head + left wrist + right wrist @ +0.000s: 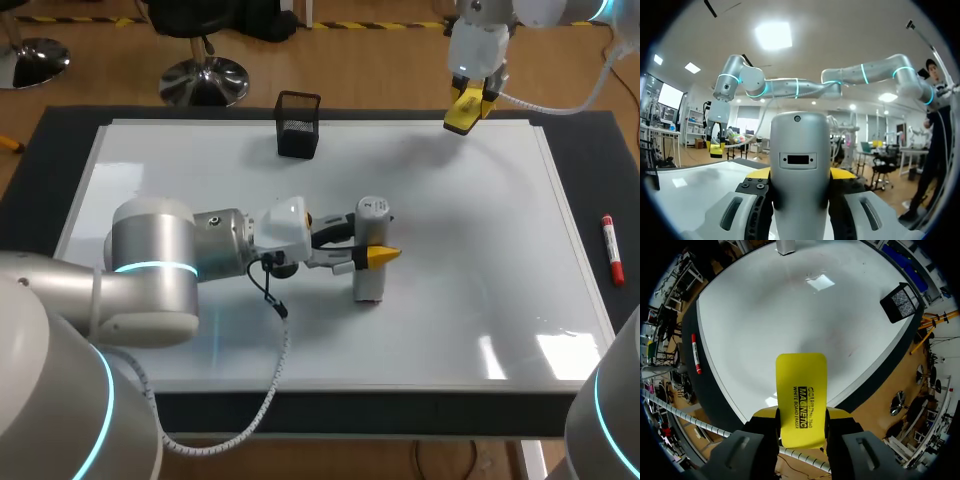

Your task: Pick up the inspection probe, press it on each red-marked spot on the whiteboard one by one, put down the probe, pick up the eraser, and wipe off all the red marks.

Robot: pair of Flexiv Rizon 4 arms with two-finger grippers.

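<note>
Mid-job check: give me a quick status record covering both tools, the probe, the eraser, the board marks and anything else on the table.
left tool: shut on the inspection probe, mid-whiteboard
inspection probe: upright, base at the board surface
right tool: shut on the eraser, held in the air near the board's far edge
red marks: faint smudges visible on the whiteboard
mesh pen holder: standing on the board, far side
red marker: lying off the board, on the dark mat to its right

Whiteboard (480, 250): glossy, smooth, reflective. Probe (373, 212): smooth satin grey casing. Eraser (466, 110): yellow matt plastic. Cup (298, 125): black wire mesh.
</note>
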